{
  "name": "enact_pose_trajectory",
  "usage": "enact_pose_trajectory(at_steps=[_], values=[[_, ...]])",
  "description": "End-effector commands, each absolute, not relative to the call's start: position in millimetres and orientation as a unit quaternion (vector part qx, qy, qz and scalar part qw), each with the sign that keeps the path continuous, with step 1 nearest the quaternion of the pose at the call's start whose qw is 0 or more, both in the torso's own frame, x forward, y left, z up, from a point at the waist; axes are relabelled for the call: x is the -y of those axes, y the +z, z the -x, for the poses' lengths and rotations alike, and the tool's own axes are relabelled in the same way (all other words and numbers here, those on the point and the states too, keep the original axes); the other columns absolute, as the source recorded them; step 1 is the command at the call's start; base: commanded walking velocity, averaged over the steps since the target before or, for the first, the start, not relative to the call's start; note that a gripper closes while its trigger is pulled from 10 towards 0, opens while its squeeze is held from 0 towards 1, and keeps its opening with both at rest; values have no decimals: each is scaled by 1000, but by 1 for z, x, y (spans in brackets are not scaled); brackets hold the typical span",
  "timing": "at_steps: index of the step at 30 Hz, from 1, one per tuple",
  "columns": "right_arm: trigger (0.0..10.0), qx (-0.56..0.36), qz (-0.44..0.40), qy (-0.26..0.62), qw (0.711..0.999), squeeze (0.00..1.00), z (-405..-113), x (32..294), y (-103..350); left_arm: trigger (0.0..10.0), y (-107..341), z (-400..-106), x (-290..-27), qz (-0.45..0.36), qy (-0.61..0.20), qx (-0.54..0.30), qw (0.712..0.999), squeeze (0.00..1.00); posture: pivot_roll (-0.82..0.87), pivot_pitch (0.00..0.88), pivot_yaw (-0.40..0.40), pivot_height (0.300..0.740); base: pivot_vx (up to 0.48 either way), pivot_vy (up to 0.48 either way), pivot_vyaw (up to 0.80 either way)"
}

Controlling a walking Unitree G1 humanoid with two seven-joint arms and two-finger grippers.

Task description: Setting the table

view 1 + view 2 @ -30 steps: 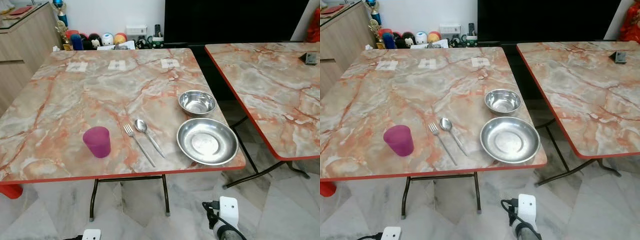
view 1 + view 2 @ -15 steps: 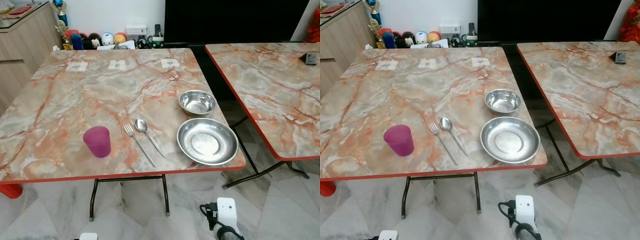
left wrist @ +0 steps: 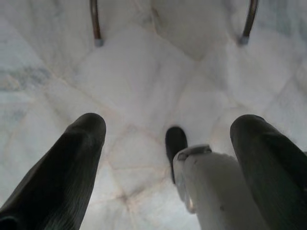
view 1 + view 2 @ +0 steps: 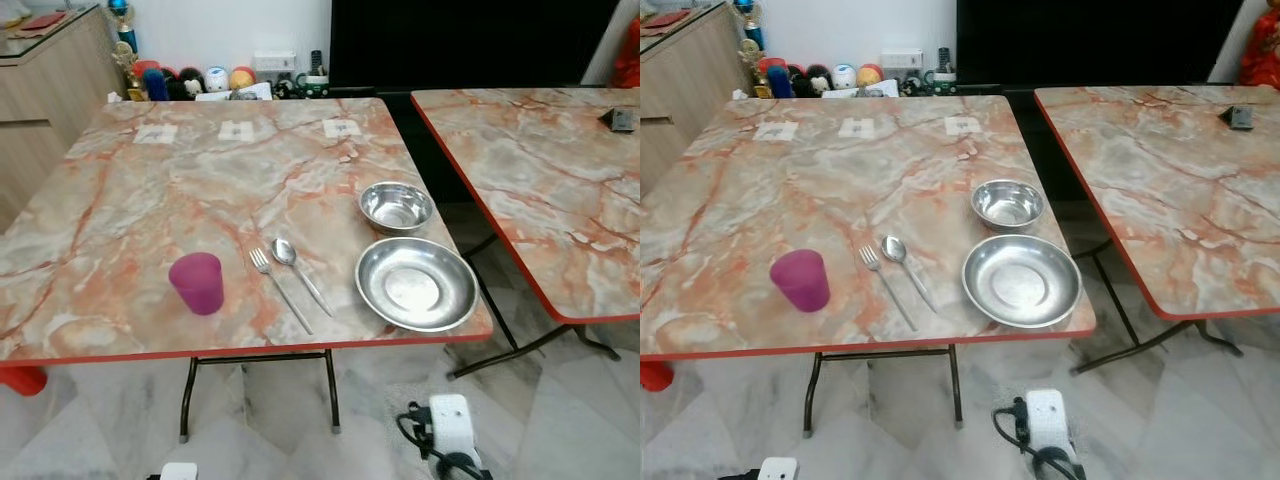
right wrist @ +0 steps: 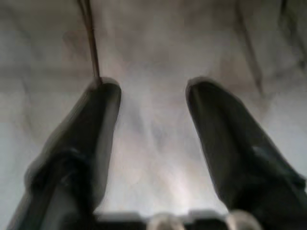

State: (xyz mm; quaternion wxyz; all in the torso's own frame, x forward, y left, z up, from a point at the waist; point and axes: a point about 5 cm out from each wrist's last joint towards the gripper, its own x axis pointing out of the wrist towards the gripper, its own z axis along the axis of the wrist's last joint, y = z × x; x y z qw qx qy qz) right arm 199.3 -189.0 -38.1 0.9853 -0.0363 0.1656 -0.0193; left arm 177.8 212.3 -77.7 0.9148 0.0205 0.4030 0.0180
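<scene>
Table (image 4: 150,200) set with cup (image 4: 196,283), fork (image 4: 279,290), spoon (image 4: 300,275), no legible writing, both claws spread apart.

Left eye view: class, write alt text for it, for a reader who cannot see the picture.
A marble-patterned table holds a place setting near its front edge: a purple cup, then a fork and spoon side by side, then a large steel plate with a small steel bowl behind it. A second table stands to the right.
</scene>
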Motion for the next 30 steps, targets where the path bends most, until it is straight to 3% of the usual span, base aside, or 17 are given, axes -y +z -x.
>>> enact_pose_trajectory(at_steps=[1,7,14,19,22,24,30], values=[[10000,-164,42,-51,984,0,-179,217,-30,10000,-81,-171,-215,-20,21,-413,910,0,-24,64,-39,740,0,0,0],[10000,-240,-29,-77,967,0,-172,215,-44,10000,-80,-172,-214,-16,21,-412,911,0,-20,80,-40,740,0,0,0],[10000,-239,-43,-80,967,0,-169,213,-34,10000,-78,-174,-221,-15,34,-406,913,0,-10,91,-37,740,0,0,0],[10000,-299,-34,-84,950,0,-165,215,-34,10000,-78,-168,-231,-48,34,-414,908,0,-15,89,-18,740,0,0,0],[10000,-325,-27,-82,942,0,-163,215,-35,10000,-70,-170,-248,-80,65,-387,916,0,-2,90,-16,740,0,0,0],[10000,-332,-27,-74,940,0,-163,215,-35,10000,-54,-182,-267,-81,97,-326,937,0,9,95,-14,740,0,0,0],[10000,-340,-34,-73,937,0,-161,212,-31,10000,-36,-188,-274,-82,55,-245,964,0,25,99,1,740,0,0,0]])
